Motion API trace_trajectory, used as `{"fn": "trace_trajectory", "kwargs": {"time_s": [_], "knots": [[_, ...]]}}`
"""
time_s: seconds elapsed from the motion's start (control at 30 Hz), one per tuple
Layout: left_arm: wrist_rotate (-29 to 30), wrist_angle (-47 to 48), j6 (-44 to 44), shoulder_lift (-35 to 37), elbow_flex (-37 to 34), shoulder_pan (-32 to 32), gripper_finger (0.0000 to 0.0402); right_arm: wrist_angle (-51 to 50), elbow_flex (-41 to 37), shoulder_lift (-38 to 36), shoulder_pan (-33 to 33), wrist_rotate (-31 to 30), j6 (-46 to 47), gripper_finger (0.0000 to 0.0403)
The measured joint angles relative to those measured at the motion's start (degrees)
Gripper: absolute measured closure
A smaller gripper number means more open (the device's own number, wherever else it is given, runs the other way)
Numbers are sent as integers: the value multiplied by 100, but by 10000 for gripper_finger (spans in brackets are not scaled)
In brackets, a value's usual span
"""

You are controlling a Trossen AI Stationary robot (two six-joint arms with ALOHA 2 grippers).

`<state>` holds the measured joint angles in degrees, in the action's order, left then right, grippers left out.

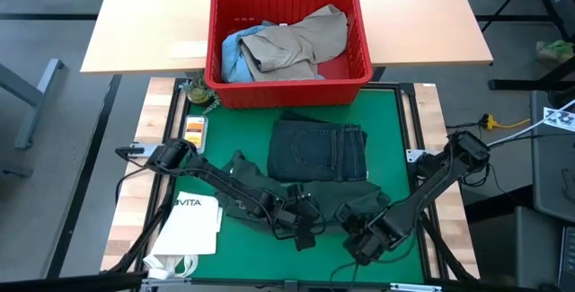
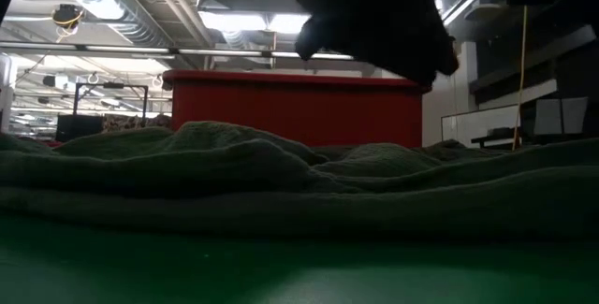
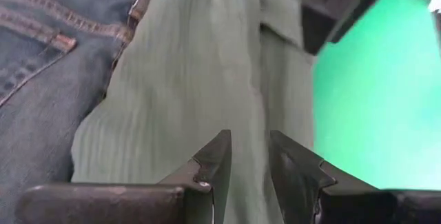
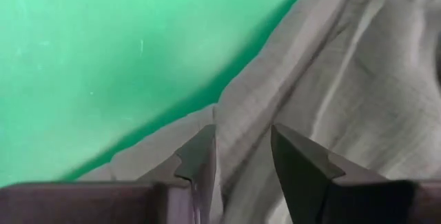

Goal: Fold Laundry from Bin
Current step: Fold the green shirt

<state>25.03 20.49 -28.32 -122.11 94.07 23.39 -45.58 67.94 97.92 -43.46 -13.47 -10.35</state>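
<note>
Trousers [image 1: 319, 151] folded on mat [image 1: 395, 130]; green shirt [image 1: 247, 189] crumpled, both grippers (left gripper [image 3: 247, 160], right gripper [image 4: 242, 156], jaws partly open) over it; tan garment [image 1: 301, 45] and denim [image 1: 235, 54] remain in bin [image 1: 359, 72].

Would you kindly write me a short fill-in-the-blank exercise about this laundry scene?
1. The bin at the far edge of the mat is coloured ____.
2. Folded trousers lie on the ____ mat.
3. The white paper bag is printed with the word ____.
4. Both pincers, left and right, are at the crumpled green ____.

Missing words: red; green; VITA; shirt
</note>
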Motion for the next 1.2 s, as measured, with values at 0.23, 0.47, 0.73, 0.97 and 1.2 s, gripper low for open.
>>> {"fn": "trace_trajectory", "kwargs": {"time_s": [0.23, 0.47, 0.73, 0.97, 1.2], "knots": [[-39, -100, 6, -216, -14, -120, 309, 6, 0, 339, -2, 359, 135, 262], [-52, -64, 38, -280, -14, -181, 309, -125, 0, 524, -2, 365, 306, 262], [-292, 49, -196, -502, -16, -200, 309, -250, 0, 781, -2, 797, 455, 289], [-377, 192, -415, -859, -14, -223, 309, -256, 0, 799, -9, 868, 455, 360], [-705, 206, -749, -1024, 22, -341, 309, -313, 0, 799, -78, 1311, 404, 390]]}}
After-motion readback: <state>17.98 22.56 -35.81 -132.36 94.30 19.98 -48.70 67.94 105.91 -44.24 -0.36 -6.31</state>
